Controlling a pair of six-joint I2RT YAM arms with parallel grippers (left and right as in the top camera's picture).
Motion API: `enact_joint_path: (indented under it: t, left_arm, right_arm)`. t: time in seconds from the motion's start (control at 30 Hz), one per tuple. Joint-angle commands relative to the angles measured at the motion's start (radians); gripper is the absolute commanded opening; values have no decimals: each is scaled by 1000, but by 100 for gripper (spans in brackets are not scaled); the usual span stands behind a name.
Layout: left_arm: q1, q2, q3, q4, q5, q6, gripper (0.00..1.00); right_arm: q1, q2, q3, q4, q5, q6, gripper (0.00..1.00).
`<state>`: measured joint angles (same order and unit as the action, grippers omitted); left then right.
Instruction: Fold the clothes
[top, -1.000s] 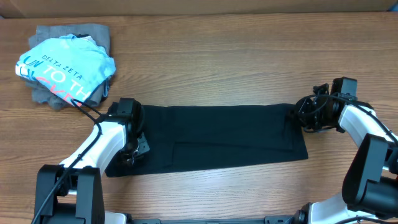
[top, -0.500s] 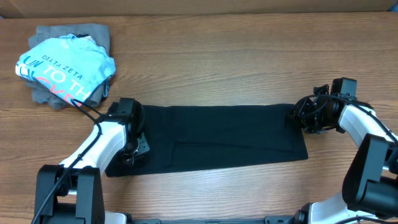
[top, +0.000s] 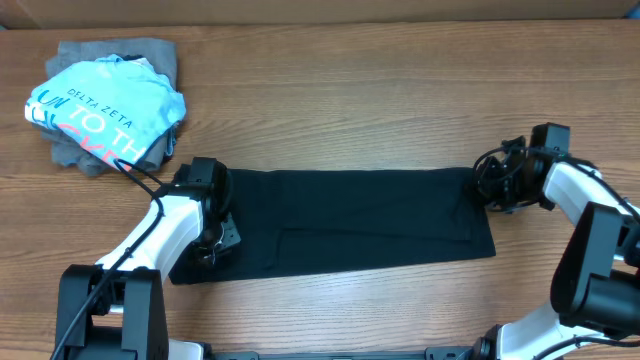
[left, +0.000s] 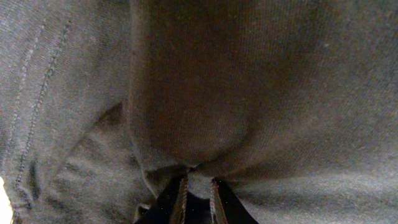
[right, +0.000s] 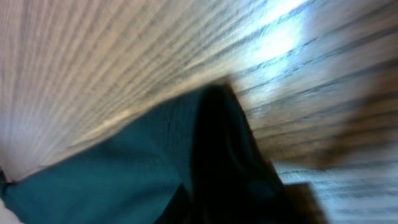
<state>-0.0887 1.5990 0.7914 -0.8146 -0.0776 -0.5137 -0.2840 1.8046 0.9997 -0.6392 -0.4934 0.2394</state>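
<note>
Black T-shirt (top: 350, 220) lies as a long flat band on the table (top: 350, 100), one gripper at each end

The shirt stretches from left to right in the near half of the table, between the two arms. The left gripper (left: 198, 193) is down on the left end and is clamped on a small pinch of the black cloth, which bunches up at its fingers. The right gripper (top: 487, 186) is at the upper right corner of the shirt with the jaws together; its wrist view is blurred, so I cannot tell if cloth is between them. A light blue printed shirt (top: 105, 105) lies on a grey garment (top: 160, 55) in the far left corner, very close to the black shirt
</note>
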Motion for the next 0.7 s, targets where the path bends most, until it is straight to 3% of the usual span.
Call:
enact_joint_path:
  t: [0.0,0.3,0.37,0.67]
  left_arm:
    - [24,48,-56,16,-71,-2,17]
    - [24,48,-56,15,-71,-2,17]
    - [24,48,-56,15,-71,-3,17]
    - [24,48,-56,15,-71,-3,16]
  right_arm:
    - [-26,-5,93,-38,3,-12,4]
    - [-27,-5,126,-28,6,-31,8]
    - [-27,-5,126,-28,12,-31,25]
    - [-25,-5,94,-51,74,-31,40]
